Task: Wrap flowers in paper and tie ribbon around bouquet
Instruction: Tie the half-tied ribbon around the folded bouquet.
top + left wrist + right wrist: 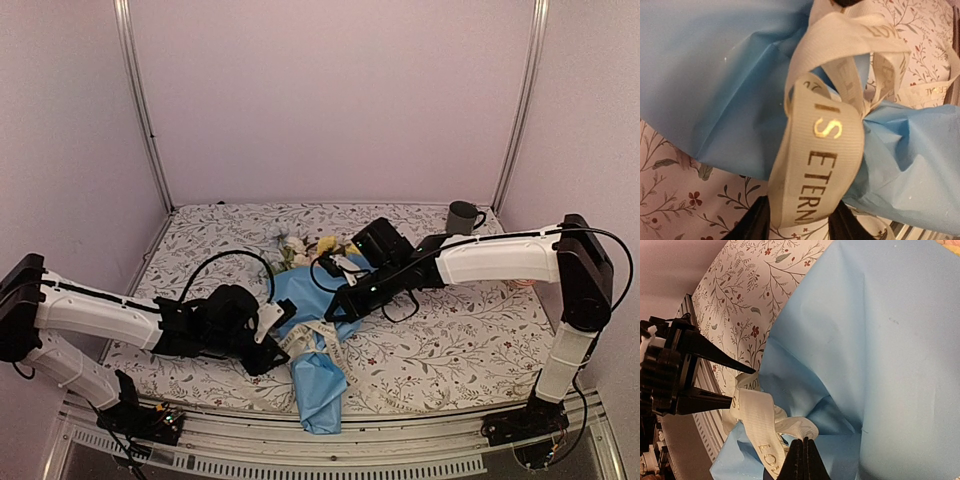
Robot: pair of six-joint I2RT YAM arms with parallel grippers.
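Floral cloth [450,340]; L arm [100,315] low, L fingers [752,225] apart round ribbon [820,165]; R fingers [797,465] closed.

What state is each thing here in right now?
Bouquet: wrapped, lying on its side.
Flowers: poking out the far end.
Ribbon: looped loosely round the bouquet's middle.
Left end effector: open, straddling a ribbon loop.
Right end effector: shut, pinching the ribbon.
Mug: upright.

Your top view looks down from above and behind the arm bases, covering the whole desk [450,340]. Both wrist views sit close in, sharing the ribbon [825,150] around the bouquet [715,75]; the right one faces the left gripper [745,385].
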